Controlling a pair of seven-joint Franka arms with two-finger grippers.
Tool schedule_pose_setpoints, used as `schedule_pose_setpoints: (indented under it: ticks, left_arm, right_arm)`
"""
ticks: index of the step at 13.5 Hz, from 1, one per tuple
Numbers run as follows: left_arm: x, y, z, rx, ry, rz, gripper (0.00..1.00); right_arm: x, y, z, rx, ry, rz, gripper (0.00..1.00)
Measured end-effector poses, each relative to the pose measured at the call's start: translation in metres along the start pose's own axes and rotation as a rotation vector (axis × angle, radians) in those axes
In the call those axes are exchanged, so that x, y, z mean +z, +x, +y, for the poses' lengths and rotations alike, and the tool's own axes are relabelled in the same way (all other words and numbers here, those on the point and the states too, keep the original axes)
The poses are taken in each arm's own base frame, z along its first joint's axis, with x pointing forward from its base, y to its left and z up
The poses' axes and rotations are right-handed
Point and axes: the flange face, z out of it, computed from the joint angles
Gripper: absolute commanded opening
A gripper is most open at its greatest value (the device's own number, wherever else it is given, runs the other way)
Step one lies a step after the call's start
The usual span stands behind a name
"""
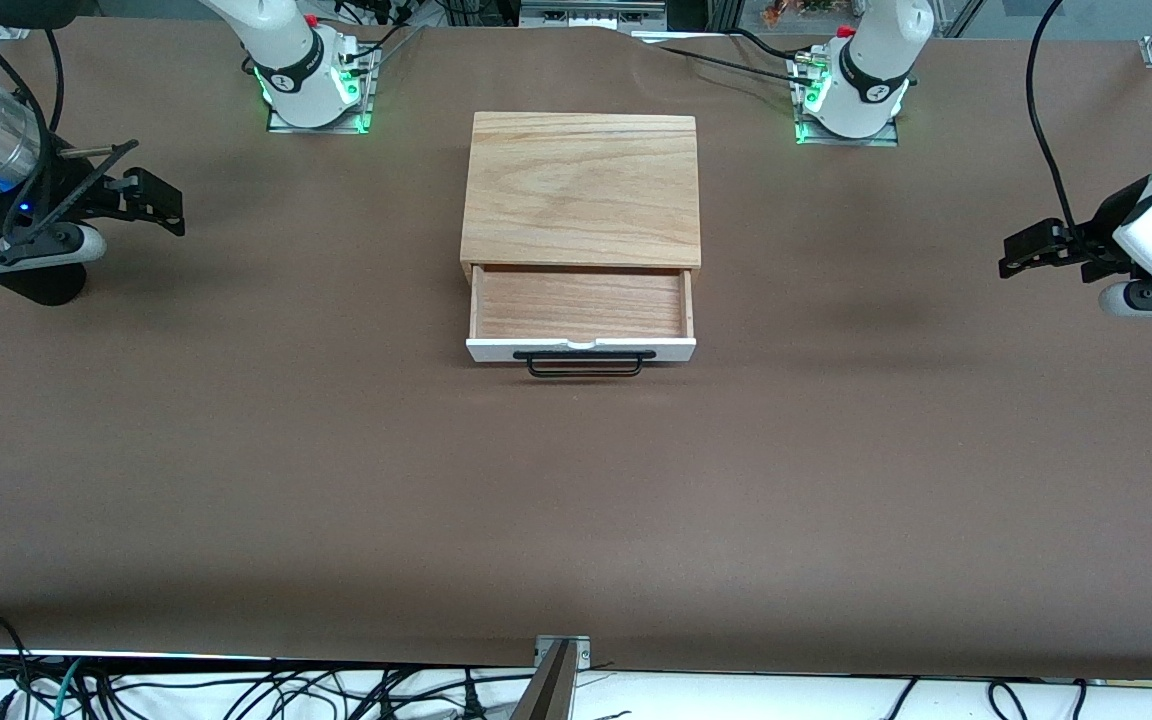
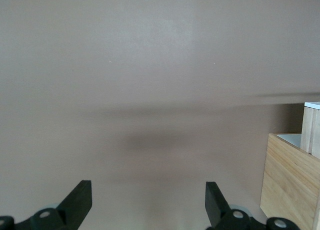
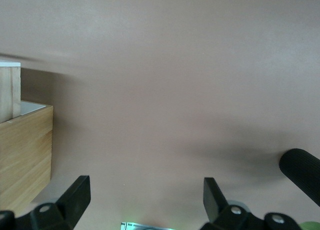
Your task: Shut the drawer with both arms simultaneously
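- The shallow wooden drawer with a white front panel (image 1: 581,348) stands pulled out of the light oak box (image 1: 581,190) at mid-counter, its black wire bar handle (image 1: 584,364) on the side nearer the front camera.
- The brown counter (image 1: 336,480) carries nothing else near the box.
- The left arm's black tool (image 1: 1036,250) hangs with fingers spread wide, holding nothing, over the counter toward the left arm's end, well apart from the drawer; its wrist view shows the two fingers (image 2: 80,200) parted over bare counter, the box at the edge.
- The right arm's black tool (image 1: 151,200) is likewise wide and holding nothing, over the right arm's end.
- Risks, as I judge them: if one tool reaches the front panel first, the drawer may skew and jam; a hard push could slide the whole box; spread fingers could snag the handle.
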Motion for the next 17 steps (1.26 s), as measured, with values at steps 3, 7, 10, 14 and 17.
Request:
schedule_pose_setpoints:
  ticks: [3, 7, 10, 14, 17]
  left_arm:
    - [0.0, 0.0, 0.0, 0.0, 0.0, 0.0, 1.0]
    - [0.0, 0.0, 0.0, 0.0, 0.0, 0.0, 1.0]
    - [0.0, 0.0, 0.0, 0.0, 0.0, 0.0, 1.0]
    - [0.0, 0.0, 0.0009, 0.002, 0.0, 0.0, 1.0]
    - [0.0021, 0.0018, 0.0062, 0.01, -0.007, -0.003, 1.0]
  right_arm:
    - [0.0003, 0.0, -0.0005, 0.0, 0.004, -0.001, 1.0]
    - [0.0011, -0.0001, -0.0005, 0.0, 0.004, -0.004, 1.0]
    - [0.0016, -0.0005, -0.0005, 0.0, 0.005, -0.008, 1.0]
    - [0.0017, -0.0006, -0.0006, 0.0, 0.005, -0.009, 1.0]
    - [0.0051, 0.0016, -0.0058, -0.002, 0.049, -0.013, 1.0]
